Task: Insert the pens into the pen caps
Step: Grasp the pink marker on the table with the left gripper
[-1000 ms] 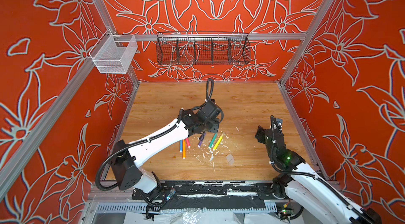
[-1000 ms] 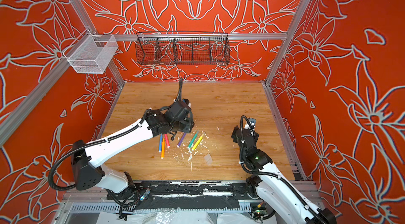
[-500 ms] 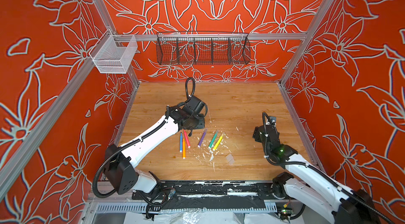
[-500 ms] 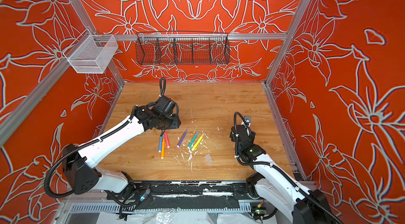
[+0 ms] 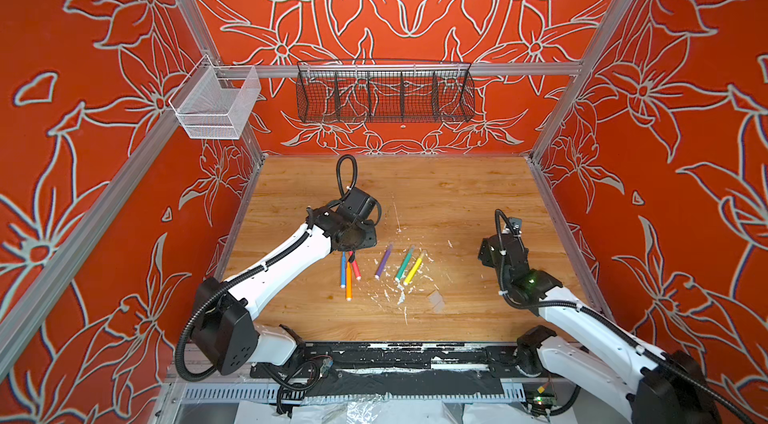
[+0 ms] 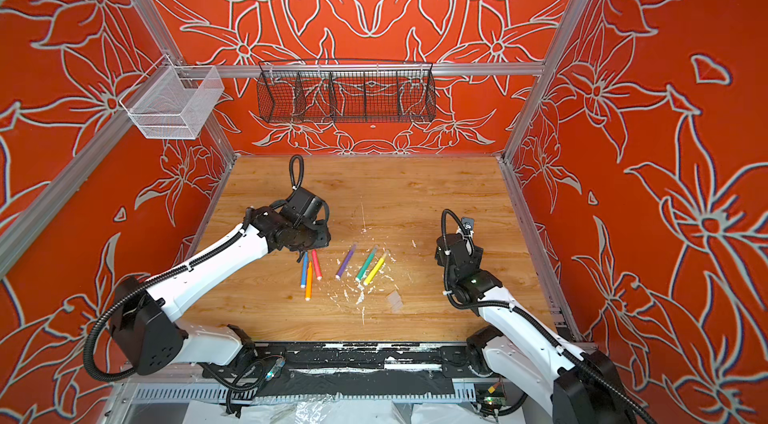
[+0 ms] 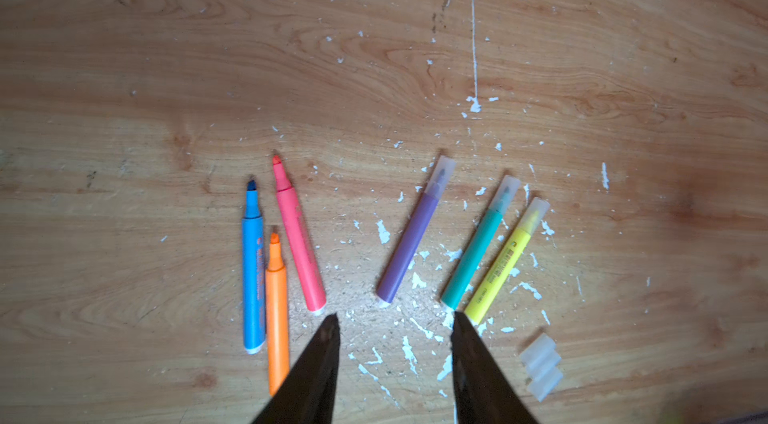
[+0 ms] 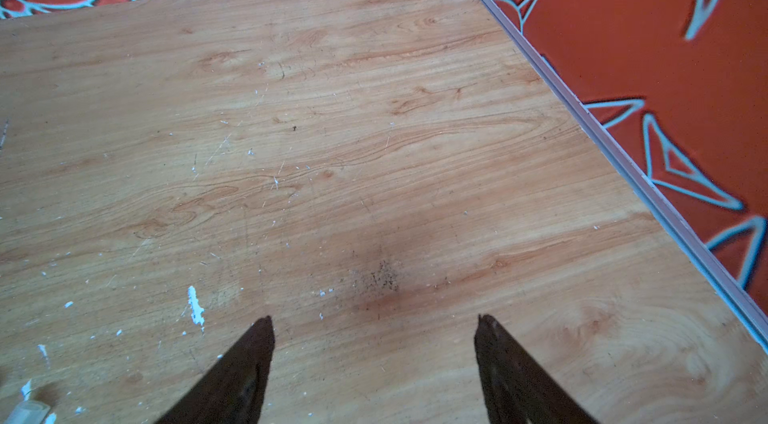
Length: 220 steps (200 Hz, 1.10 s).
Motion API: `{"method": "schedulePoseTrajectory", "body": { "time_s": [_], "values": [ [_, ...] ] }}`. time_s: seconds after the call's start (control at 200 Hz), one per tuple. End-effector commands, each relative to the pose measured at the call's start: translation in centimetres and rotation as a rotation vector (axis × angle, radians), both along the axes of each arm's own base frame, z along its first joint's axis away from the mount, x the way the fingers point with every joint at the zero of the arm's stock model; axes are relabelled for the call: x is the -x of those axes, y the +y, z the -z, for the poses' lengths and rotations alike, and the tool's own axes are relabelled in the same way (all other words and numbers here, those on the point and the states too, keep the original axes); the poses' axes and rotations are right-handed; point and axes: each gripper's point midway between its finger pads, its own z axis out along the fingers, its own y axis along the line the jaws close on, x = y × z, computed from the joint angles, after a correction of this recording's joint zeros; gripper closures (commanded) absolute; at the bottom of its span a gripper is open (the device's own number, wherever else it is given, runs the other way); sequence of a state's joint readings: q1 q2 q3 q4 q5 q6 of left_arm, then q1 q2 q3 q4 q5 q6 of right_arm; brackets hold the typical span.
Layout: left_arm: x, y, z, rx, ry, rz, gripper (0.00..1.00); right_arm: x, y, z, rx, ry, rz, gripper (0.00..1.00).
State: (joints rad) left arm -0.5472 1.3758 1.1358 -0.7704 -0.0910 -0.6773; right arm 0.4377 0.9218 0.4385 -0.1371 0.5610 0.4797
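Pens (image 7: pixel 503 264): barrel lettering unreadable

right claw (image 8: pixel 374 318) spread wide, flecked wooden table (image 8: pixel 332 110)

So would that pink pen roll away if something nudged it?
Probably: the pink pen looks smooth and round, lying flat on the wooden table, so a sideways nudge may roll it. It seems stiff and slim, likely light. Its tip is uncapped and might smear.
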Motion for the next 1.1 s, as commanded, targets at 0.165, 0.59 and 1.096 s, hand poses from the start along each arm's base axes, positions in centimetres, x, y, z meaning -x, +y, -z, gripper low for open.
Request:
{"method": "schedulePoseTrajectory", "body": {
  "time_s": [0.165,0.59,1.096],
  "values": [
    [1.2,3.2,6.7,-0.059,0.054,-0.024,0.7,-0.6,-0.2,-1.2,-0.007,-0.025,0.026,0.22],
    [0.9,1.3,13.6,-0.026,0.268,-0.043,0.72,-0.1,-0.1,-1.4,-0.025,-0.051,0.005,0.21],
    [1.3,2.2,15.4,-0.097,0.319,-0.06,0.8,-0.1,-0.1,-1.4,-0.026,-0.054,0.003,0.21]
  ]
}}
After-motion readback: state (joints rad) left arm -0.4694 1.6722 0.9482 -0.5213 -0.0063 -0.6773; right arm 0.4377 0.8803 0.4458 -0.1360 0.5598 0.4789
